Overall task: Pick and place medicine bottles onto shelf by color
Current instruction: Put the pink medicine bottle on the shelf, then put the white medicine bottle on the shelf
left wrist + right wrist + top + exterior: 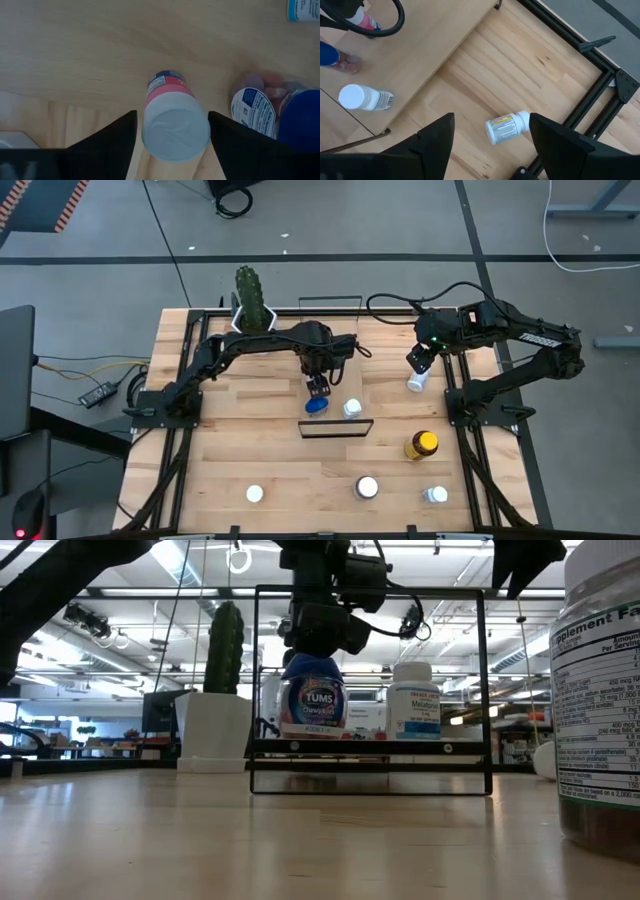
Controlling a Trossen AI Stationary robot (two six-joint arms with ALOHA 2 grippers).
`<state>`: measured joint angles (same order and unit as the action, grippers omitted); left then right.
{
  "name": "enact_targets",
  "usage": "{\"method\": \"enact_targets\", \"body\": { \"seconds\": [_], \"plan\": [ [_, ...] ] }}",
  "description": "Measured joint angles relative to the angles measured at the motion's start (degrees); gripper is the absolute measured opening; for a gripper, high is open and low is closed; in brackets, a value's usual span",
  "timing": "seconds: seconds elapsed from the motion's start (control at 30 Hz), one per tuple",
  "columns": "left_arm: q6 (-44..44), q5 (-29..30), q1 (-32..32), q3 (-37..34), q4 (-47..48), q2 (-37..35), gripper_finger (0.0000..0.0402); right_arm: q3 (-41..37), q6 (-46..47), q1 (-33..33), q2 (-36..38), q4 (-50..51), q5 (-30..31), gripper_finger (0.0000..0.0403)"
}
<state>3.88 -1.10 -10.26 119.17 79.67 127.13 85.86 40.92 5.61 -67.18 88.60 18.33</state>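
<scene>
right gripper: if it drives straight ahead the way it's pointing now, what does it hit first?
Most likely the white bottle lying on its side, centred ahead between the open right gripper fingers on the table. Depth is unclear.

We see the shelf [335, 395], a long light-wood board with black wire rails at its short ends, at mid-table. On it stand a blue-lidded bottle [316, 406], a white-capped bottle [352, 409] just right of it, and a pink-labelled, white-capped bottle [172, 120]. Off the shelf to the right, a white bottle [416, 382] lies toppled. An amber, yellow-capped bottle [421, 445] and three white-capped bottles [367, 488] stand nearer.
</scene>
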Motion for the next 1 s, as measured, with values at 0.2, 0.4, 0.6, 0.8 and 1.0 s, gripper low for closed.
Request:
{"method": "enact_targets", "body": {
  "seconds": [0.2, 0.4, 0.6, 0.8, 1.0],
  "plan": [
    [0.0, 0.0, 0.0, 1.7, 1.3, -0.1, 0.0287, 0.0, 0.0, 0.0, 0.0, 0.0, 0.0, 0.0264],
    [0.2, 0.0, 0.0, 7.3, 3.0, -0.2, 0.0319, 0.0, 1.9, 0.0, 0.0, 0.0, -1.5, 0.0264],
    [1.1, 0.0, 0.0, 13.9, 6.5, -0.3, 0.0352, 0.0, 5.8, 0.0, 0.0, 0.1, -2.6, 0.0264],
    [3.3, 0.1, -0.2, 15.3, 8.1, -1.5, 0.0364, 0.0, 7.1, 0.0, 0.0, 0.1, -3.4, 0.0264],
    [6.4, 1.0, -0.3, 15.8, 8.5, -4.3, 0.0355, -3.3, 7.0, 2.1, 0.0, 0.1, -7.3, 0.0264]
  ]
}}
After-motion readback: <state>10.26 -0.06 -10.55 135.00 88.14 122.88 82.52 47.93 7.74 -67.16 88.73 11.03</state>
